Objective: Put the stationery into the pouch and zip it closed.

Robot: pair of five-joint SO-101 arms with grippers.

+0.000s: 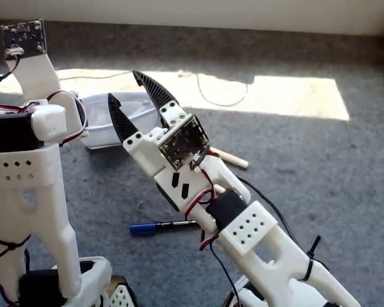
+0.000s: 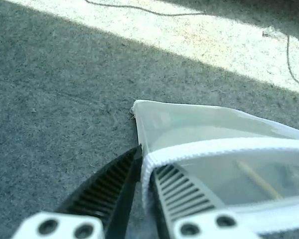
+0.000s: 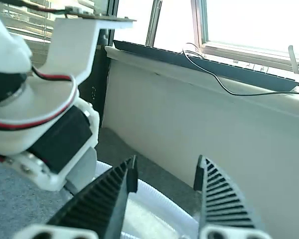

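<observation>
Risks:
- Your left pincer (image 2: 145, 163) is pressed together on the white zip edge at one corner of the translucent pouch (image 1: 109, 123). The hold is narrow. A tug from either arm could pull the edge free or drag the pouch across the table (image 1: 345, 192), and the mouth would then fall flat.
- Your right pincer (image 1: 123, 86) is spread and empty, raised above the pouch, while the stationery lies back beneath and beside its arm. Swinging round to fetch it, the arm could knock the blue pen (image 1: 163, 226) or roll the wooden sticks (image 1: 230, 158) out of reach.
- Closing the zip now would shut the pouch with all three items outside it.

Count:
- One pouch, on the table at the far left, beside the left arm.
- One blue pen, capped, on the table in front of the right arm.
- Two pale wooden sticks, likely pencils, partly hidden by the right arm.
- A thin wooden line shows through the pouch wall in the left wrist view. You cannot tell whether it lies inside or behind.
</observation>
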